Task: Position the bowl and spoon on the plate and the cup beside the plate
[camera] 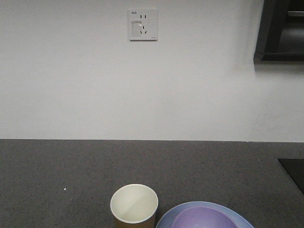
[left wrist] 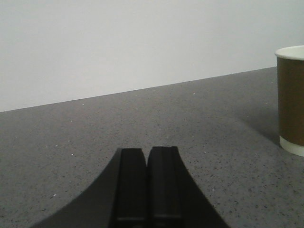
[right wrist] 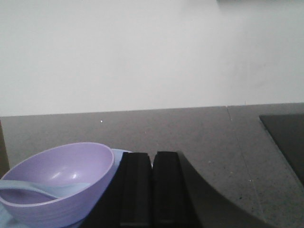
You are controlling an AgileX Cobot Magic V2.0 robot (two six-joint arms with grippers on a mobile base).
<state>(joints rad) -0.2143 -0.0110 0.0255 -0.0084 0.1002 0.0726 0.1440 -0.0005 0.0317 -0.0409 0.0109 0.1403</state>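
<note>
The lavender bowl [right wrist: 59, 183] is sitting upright on the light blue plate [camera: 237, 217], its paler inside facing up. The pale blue spoon [right wrist: 35, 189] is lying inside the bowl, reaching toward the bowl's left rim. The brown paper cup [camera: 134, 205] is standing upright on my worktop [camera: 71, 171] just beside the plate's left edge, its cream inside showing.

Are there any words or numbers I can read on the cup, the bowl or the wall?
Wall socket: a tiny dark mark in its top left corner, too small and blurred to read.
Cup: plain brown side, no writing showing.
Bowl: plain purple, no writing.
Plate: plain light blue, no writing.
</note>
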